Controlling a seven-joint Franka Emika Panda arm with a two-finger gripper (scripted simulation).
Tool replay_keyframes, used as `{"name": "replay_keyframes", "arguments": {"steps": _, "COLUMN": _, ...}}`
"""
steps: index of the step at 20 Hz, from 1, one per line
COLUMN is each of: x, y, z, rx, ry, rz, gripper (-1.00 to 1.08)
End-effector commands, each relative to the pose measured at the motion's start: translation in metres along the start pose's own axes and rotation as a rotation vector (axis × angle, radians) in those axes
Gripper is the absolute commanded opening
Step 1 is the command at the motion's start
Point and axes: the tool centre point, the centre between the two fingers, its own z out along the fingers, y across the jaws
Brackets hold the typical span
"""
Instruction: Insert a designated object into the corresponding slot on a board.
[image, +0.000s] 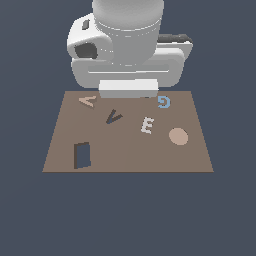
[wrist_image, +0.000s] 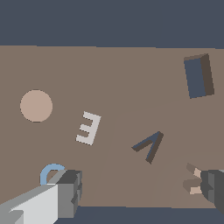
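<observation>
The pale tan letter "A" piece (image: 87, 101) lies flat near the board's far corner on the exterior view's left. In the wrist view the A piece (wrist_image: 191, 178) is partly hidden behind one dark fingertip (wrist_image: 213, 187). The dark V-like slot (image: 114, 117) (wrist_image: 148, 146) is sunk into the brown board (image: 130, 155) a short way from the A. My gripper (wrist_image: 141, 187) hangs above the board's far edge, open wide, with nothing between its fingers. The arm's white hand (image: 128, 88) hides the fingers in the exterior view.
A white "E" (image: 146, 125) (wrist_image: 89, 127), a blue "G" (image: 163, 102) (wrist_image: 49, 170) half behind the other finger, and a tan round disc (image: 178, 136) (wrist_image: 36, 105) lie on the board. A larger dark rectangular recess (image: 82, 155) (wrist_image: 199, 75) sits near the front corner on the exterior view's left.
</observation>
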Motion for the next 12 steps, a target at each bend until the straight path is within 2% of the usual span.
{"name": "replay_keyframes", "arguments": {"steps": 1, "x": -0.004, "y": 0.001, "z": 0.003, "rx": -0.001, "ry": 0.0, "rz": -0.033, "gripper": 1.0}}
{"name": "replay_keyframes", "arguments": {"steps": 12, "x": -0.031, "y": 0.016, "z": 0.022, "rx": -0.004, "ry": 0.004, "rz": -0.271, "gripper": 1.0}}
